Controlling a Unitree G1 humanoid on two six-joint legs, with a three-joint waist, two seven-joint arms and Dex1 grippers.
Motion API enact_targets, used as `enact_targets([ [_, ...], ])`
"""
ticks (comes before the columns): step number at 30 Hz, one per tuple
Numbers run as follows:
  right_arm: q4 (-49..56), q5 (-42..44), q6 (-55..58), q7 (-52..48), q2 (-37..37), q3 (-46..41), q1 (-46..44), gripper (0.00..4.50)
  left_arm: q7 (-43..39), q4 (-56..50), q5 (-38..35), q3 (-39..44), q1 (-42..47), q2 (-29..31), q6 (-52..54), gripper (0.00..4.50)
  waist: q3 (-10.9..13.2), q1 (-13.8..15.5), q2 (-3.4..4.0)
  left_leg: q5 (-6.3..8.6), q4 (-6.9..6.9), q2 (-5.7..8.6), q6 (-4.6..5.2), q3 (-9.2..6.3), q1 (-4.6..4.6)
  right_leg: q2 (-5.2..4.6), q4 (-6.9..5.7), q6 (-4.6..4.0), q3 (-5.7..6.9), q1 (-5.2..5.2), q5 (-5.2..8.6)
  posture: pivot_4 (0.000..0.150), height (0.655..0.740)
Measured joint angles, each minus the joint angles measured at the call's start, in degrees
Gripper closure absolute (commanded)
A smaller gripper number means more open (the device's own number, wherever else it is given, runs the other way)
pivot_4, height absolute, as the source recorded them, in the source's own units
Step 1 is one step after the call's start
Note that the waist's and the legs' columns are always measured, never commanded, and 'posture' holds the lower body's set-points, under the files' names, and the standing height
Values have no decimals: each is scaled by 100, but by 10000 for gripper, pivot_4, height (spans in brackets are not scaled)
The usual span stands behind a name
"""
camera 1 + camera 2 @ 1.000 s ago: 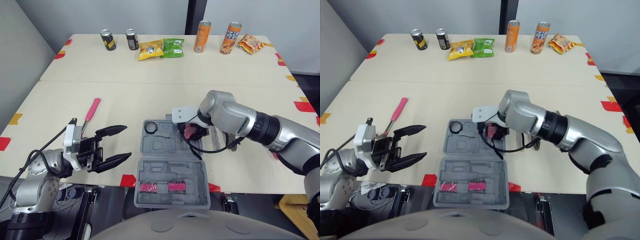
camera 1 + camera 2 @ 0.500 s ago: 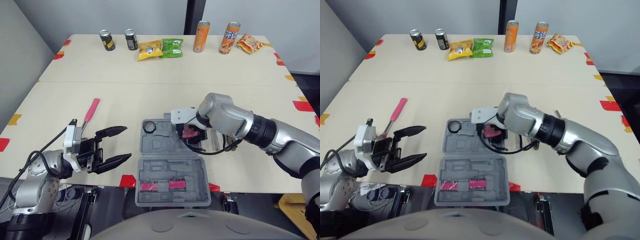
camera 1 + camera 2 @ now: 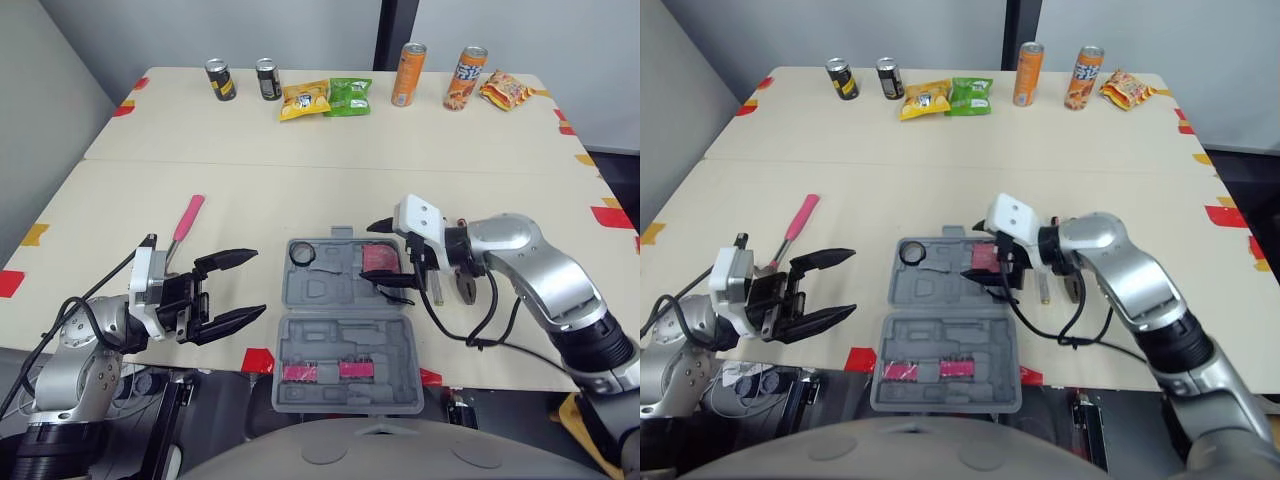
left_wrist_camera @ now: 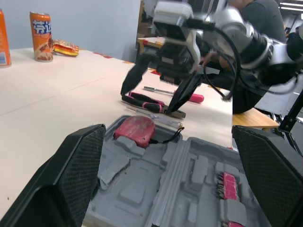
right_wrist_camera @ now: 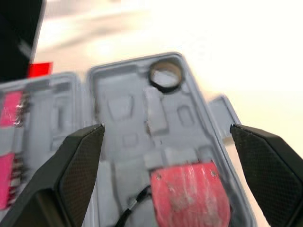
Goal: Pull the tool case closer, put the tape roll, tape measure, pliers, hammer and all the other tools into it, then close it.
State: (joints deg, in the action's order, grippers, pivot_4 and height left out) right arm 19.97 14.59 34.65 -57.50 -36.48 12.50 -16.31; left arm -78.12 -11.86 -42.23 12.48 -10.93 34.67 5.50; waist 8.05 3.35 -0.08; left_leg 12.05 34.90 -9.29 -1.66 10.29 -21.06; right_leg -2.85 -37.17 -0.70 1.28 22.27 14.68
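The grey tool case (image 3: 340,335) lies open at the table's near edge. In its far half sit the black tape roll (image 3: 302,257) and the red tape measure (image 3: 380,258). My right gripper (image 3: 377,258) is open, one finger on each side of the tape measure and a little above it, not touching. Black and pink pliers (image 4: 150,102) and a pink-handled screwdriver (image 4: 188,97) lie just right of the case. Left of the case is the pink-handled hammer (image 3: 186,220). My left gripper (image 3: 258,282) hangs open and empty beside the case's left side.
Pink bit holders (image 3: 320,371) sit in the case's near half. Cans (image 3: 219,79) and snack packets (image 3: 327,99) line the far edge of the table (image 3: 300,185). Red tape strips mark the table's edges.
My right gripper has opened and drawn back to the right, leaving the tape measure lying in the case. The left gripper has stayed where it was.
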Motion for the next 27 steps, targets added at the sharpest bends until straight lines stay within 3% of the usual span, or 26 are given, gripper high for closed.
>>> enact_targets([
  [7, -422, -14, -857, 172, 225, -111, 425, 28767, -5, 2, 5, -16, 81, -13, 24, 0, 0, -54, 0, -1, -2, -1, 4, -4, -1, 1, 0, -1, 4, -1, 1, 1500, 7400],
  [21, -987, -70, -1680, 389, 439, -99, 815, 28767, -21, 47, 13, -16, 144, -16, 50, 0, 0, -53, 1, -2, -2, 0, 5, -4, -1, 1, 2, -1, 4, -1, 1, 1500, 7400],
  [27, -1721, -336, -2496, 513, 552, -79, 893, 28767, -18, 85, 19, -16, 153, -28, 49, 0, -7, -55, -5, -1, -2, 0, 5, -4, 1, 0, 4, -2, 5, -4, 1, 1500, 7400],
])
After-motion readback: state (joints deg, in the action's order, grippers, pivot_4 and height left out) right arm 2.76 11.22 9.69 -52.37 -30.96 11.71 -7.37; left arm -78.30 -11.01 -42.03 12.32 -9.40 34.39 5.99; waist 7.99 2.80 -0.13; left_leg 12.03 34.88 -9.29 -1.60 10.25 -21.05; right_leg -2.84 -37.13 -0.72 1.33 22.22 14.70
